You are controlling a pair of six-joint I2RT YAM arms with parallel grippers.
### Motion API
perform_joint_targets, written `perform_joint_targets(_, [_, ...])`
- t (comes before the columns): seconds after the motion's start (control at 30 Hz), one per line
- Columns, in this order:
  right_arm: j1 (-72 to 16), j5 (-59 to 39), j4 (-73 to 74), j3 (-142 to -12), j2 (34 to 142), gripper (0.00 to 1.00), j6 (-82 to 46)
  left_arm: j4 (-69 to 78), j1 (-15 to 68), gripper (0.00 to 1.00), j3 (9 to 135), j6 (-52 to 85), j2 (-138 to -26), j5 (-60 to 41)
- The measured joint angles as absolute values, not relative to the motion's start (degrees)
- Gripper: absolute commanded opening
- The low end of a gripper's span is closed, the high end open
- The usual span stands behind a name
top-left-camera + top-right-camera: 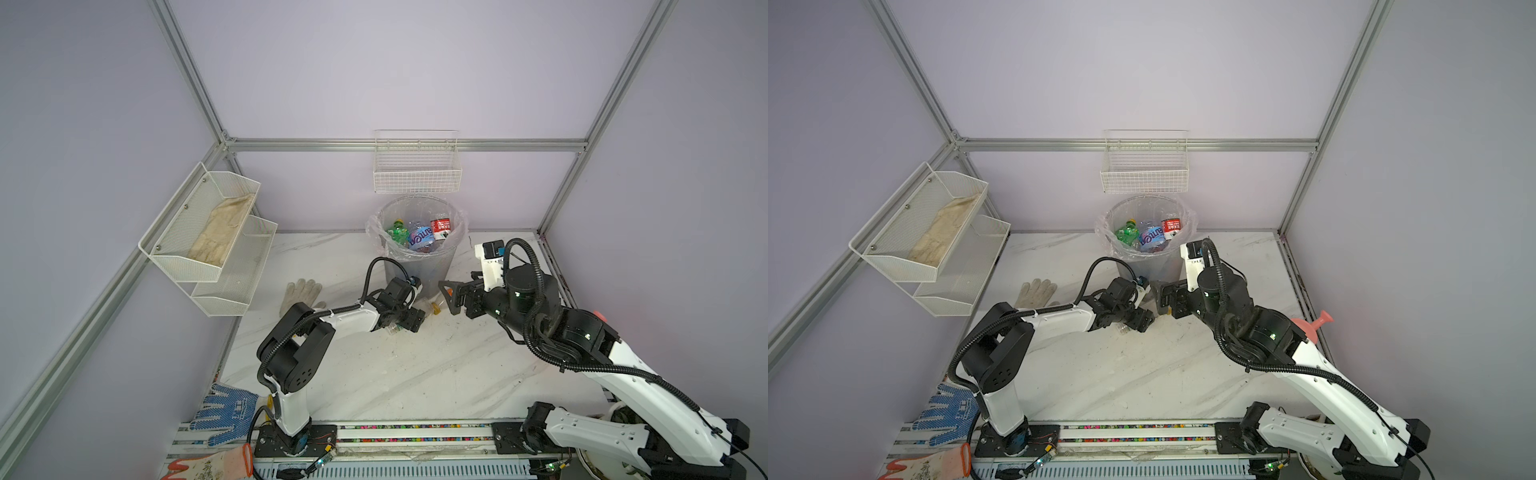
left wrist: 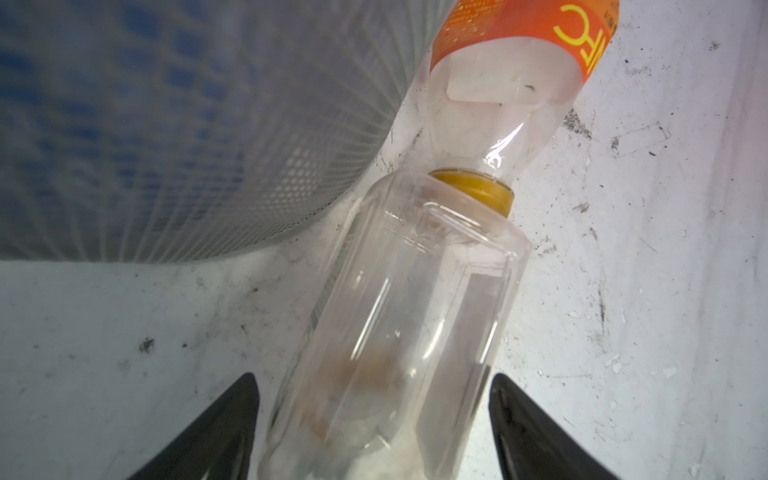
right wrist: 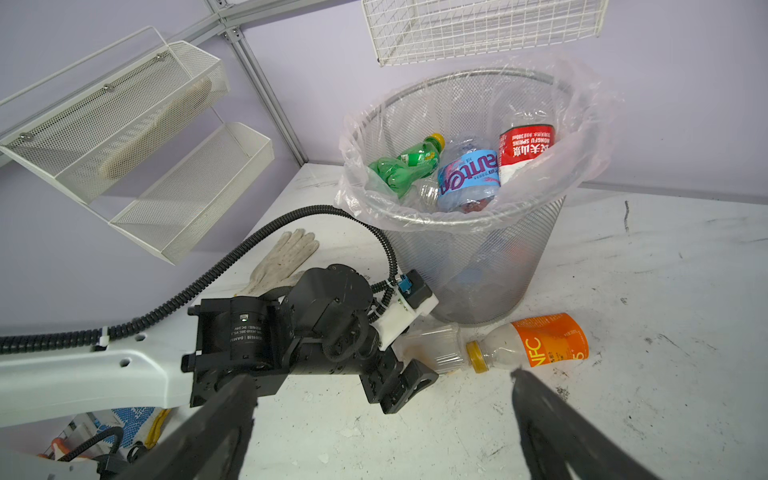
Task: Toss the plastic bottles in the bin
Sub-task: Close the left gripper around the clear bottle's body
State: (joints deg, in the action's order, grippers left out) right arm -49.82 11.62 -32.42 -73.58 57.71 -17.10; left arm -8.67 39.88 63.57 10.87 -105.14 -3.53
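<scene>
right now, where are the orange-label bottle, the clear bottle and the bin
orange-label bottle (image 3: 552, 338): right wrist view, on its label
clear bottle (image 2: 407, 324): left wrist view, mid body
bin (image 3: 478, 266): right wrist view, mesh wall

The bin stands at the table rear. Two plastic bottles lie before it, glove to its left.

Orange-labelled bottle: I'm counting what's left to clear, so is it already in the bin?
No, the orange-labelled bottle lies on the table outside the bin, by its base.
</scene>
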Motion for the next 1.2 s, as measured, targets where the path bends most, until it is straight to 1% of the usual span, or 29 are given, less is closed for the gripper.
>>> perform_joint_targets(0.1, [-49.82,11.62,-32.42,-73.58,57.71,0.97,-17.10,-8.69,40.18,0.76,63.57,10.85,-105.14,-2.79])
perform_joint_targets(0.27, [-49.82,11.64,-32.42,-73.58,57.71,0.97,-17.10,-8.95,41.36,0.58,63.57,10.26,-105.14,-1.21])
perform_joint_targets(0.4, [-49.82,11.75,-32.42,-73.58,57.71,0.97,-17.12,-8.97,42.41,0.50,63.55,9.87,-104.81,0.25])
perform_joint_targets(0.6, [-49.82,11.79,-32.42,-73.58,57.71,0.97,-17.17,-10.41,43.31,0.46,63.33,9.85,-103.44,2.09])
perform_joint_targets(1.2, [-49.82,11.79,-32.42,-73.58,57.82,0.97,-17.26,-13.34,46.92,0.45,56.64,11.66,-87.20,6.00])
